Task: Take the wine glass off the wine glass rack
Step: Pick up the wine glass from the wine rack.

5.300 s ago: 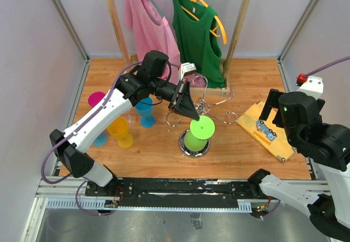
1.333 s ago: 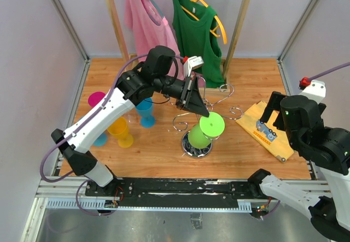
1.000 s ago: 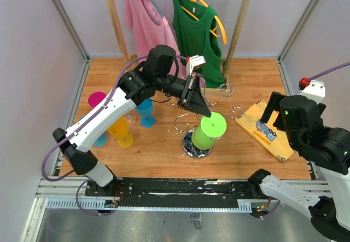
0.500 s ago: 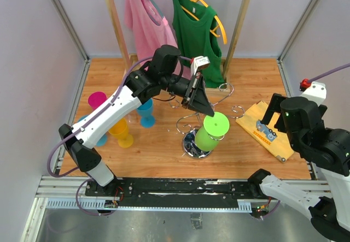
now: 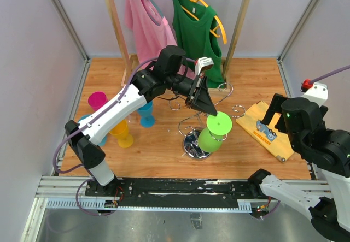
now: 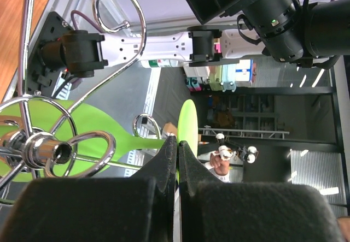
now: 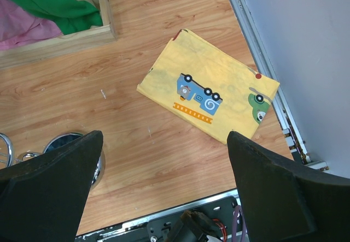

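The wine glass (image 5: 210,135), lime-green and plastic-looking, is hanging foot-up among the wires of the wine glass rack (image 5: 188,142). Its stem is tilting from the bowl, low by the mirrored round base, up and rightward to the flat disc foot. The left gripper (image 5: 209,111) is reaching in from the rear left and pinching the thin stem just under the foot. Smooth chrome scrolls are curling close around it. The right gripper (image 7: 164,138) is hanging wide over the wooden surface (image 5: 251,78), farther off.

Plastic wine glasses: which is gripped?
The lime-green plastic glass, stem pinched by the left hand at the chrome wire rack; pink glass, blue glass, yellow glass stand untouched.
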`<action>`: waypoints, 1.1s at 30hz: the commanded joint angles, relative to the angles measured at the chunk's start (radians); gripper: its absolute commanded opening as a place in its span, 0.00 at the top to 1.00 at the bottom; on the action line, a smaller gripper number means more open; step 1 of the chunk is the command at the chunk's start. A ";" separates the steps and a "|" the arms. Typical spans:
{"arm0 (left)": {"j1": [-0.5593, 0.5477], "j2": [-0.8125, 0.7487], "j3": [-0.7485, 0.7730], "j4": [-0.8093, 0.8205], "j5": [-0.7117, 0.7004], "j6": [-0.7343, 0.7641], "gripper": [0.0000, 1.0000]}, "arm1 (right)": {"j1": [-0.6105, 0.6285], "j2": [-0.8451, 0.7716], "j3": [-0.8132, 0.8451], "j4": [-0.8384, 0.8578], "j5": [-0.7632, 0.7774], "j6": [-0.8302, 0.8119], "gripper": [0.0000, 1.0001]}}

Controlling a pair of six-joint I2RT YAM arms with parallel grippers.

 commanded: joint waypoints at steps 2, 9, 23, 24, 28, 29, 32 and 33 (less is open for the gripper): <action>-0.001 0.026 0.035 0.070 0.046 -0.024 1.00 | -0.029 -0.009 0.021 -0.028 0.027 0.019 0.01; -0.003 0.036 0.028 0.091 0.058 -0.042 1.00 | -0.029 -0.010 0.022 -0.032 0.029 0.022 0.02; -0.003 0.053 0.006 0.158 0.090 -0.096 1.00 | -0.029 -0.004 0.035 -0.039 0.034 0.019 0.01; -0.003 0.053 -0.002 0.171 0.094 -0.108 1.00 | -0.028 -0.004 0.038 -0.043 0.035 0.020 0.01; -0.003 0.055 -0.022 0.211 0.104 -0.142 1.00 | -0.029 -0.003 0.044 -0.049 0.038 0.021 0.01; -0.003 0.055 -0.027 0.220 0.106 -0.149 1.00 | -0.028 -0.002 0.046 -0.049 0.039 0.021 0.01; -0.004 0.053 -0.041 0.232 0.113 -0.161 1.00 | -0.028 0.000 0.049 -0.051 0.041 0.019 0.01; -0.004 0.050 -0.060 0.249 0.118 -0.178 1.00 | -0.029 0.002 0.049 -0.051 0.041 0.018 0.01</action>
